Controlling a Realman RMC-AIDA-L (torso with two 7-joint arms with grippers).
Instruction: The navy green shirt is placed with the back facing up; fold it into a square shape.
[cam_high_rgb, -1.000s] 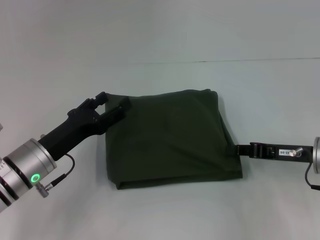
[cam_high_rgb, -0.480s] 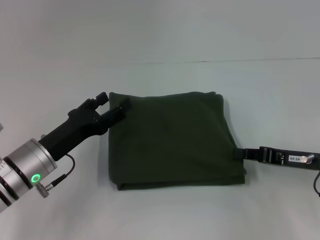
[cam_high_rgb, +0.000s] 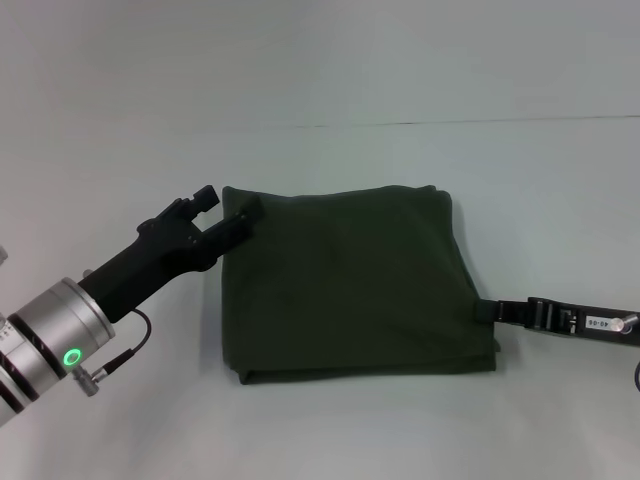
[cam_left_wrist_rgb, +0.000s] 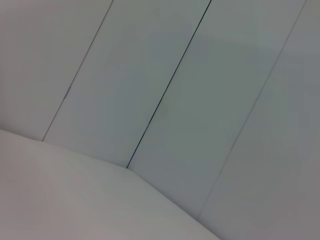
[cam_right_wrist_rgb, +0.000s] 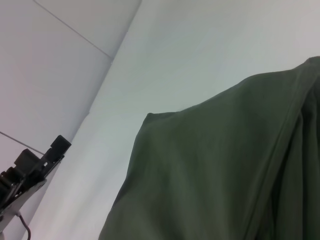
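Navy green shirt (cam_high_rgb: 350, 280) lies on the pale desk (cam_high_rgb: 330, 70) as a near-square folded packet, so the folding looks almost done. The left pincer (cam_high_rgb: 228, 212) hovers at its far left corner, fingers parted, one above the cloth and gripping nothing. The right pincer (cam_high_rgb: 487, 312) meets the right edge; whether it grips is unclear. Next likely calls for letting go and drawing both arms clear without dragging the layers.
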